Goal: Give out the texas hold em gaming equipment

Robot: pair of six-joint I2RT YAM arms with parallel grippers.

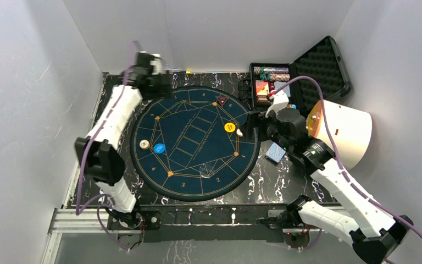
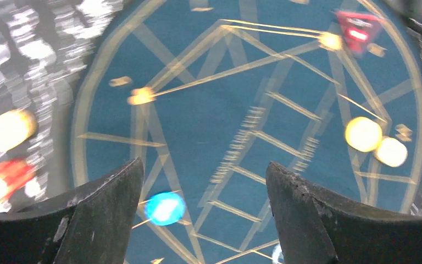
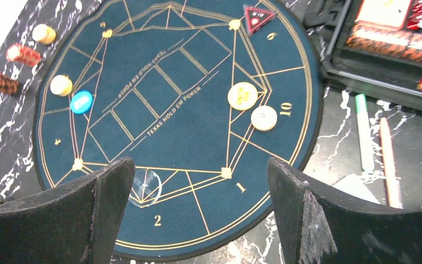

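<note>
Soft, even light leaves faint shadows around the round mat. The left wrist view is motion-blurred, the mat's lines streaked and the yellow disc button on it overexposed; the right wrist view is sharp.

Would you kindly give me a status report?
Left gripper open, right gripper open. Yellow disc button and blue disc button on round dark blue poker mat. Nothing obstructing.
</note>
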